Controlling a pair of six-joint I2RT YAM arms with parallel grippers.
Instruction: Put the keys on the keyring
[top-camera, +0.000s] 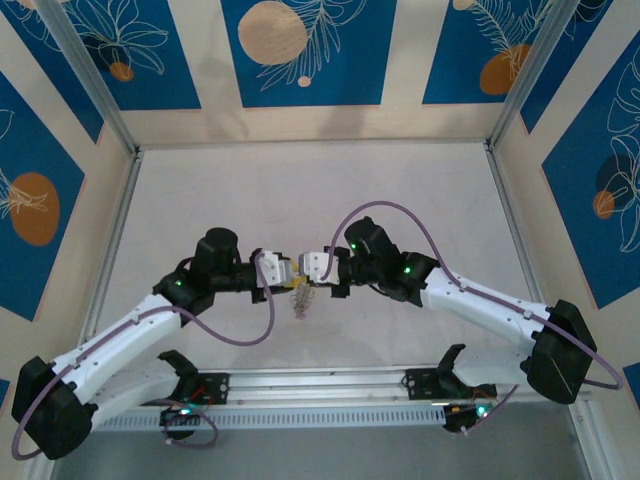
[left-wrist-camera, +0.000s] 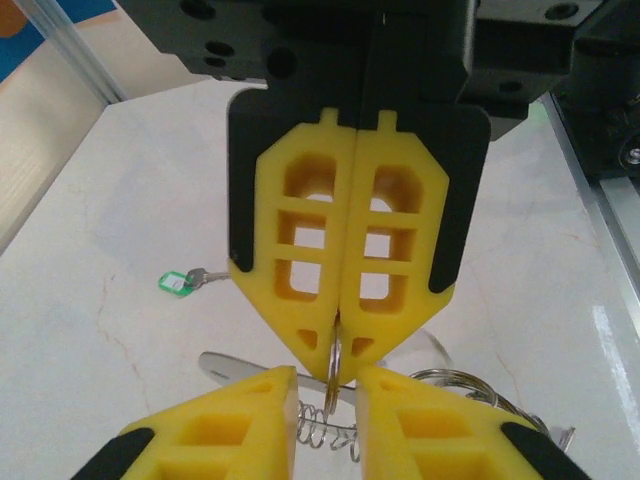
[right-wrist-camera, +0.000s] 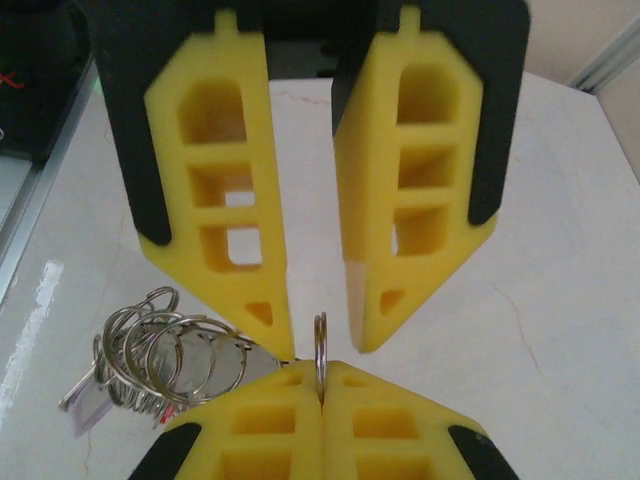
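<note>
The keyring (right-wrist-camera: 320, 338) is seen edge-on as a thin silvery ring. My right gripper (right-wrist-camera: 321, 378) is shut on its lower rim. My left gripper (right-wrist-camera: 326, 345) faces it tip to tip, jaws apart on either side of the ring without touching it. In the left wrist view the keyring (left-wrist-camera: 336, 352) hangs from the shut right gripper (left-wrist-camera: 338, 362) into the gap of my left gripper (left-wrist-camera: 328, 385). A key (left-wrist-camera: 180, 282) with a green head lies on the table, apart from both grippers. From above, the left gripper (top-camera: 283, 272) and right gripper (top-camera: 313, 266) meet at mid-table.
A bunch of silvery rings (right-wrist-camera: 165, 350) with a red bit lies on the table below the held ring. A wire spring (left-wrist-camera: 325, 425) and a flat metal piece (left-wrist-camera: 232, 366) lie below it. The bunch (top-camera: 300, 300) lies on the pale table (top-camera: 320, 190), which metal rails frame.
</note>
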